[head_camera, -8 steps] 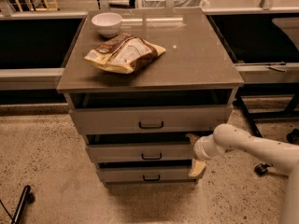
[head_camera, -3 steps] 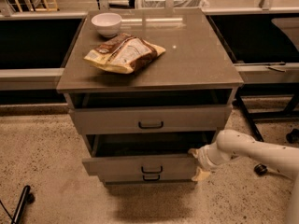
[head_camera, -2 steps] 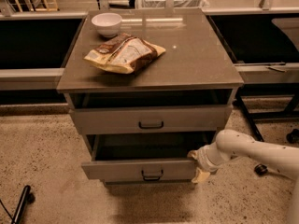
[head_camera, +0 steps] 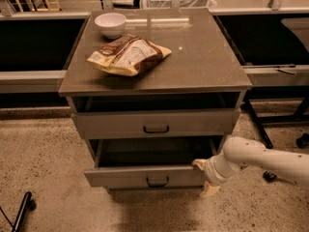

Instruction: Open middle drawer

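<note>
The middle drawer (head_camera: 125, 176) of the grey cabinet is pulled well out, and its dark inside shows. Its small black bar handle (head_camera: 157, 181) sits at the centre of the front. My gripper (head_camera: 205, 176) is at the right end of that drawer front, on a white arm coming in from the right. One fingertip (head_camera: 198, 163) rests at the front's top edge and the other hangs below it, so the fingers stand apart. The top drawer (head_camera: 111, 124) above is ajar by a narrow gap. The bottom drawer is hidden under the middle one.
A white bowl (head_camera: 110, 23) and a crumpled snack bag (head_camera: 128, 54) lie on the cabinet top (head_camera: 203, 57). Black table legs (head_camera: 255, 120) and a caster (head_camera: 303, 140) stand at the right. A black pole (head_camera: 21, 211) lies on the speckled floor at lower left.
The middle drawer has slid out toward the camera from nearly closed, and my gripper has moved with its right end. The bottom drawer is now covered.
</note>
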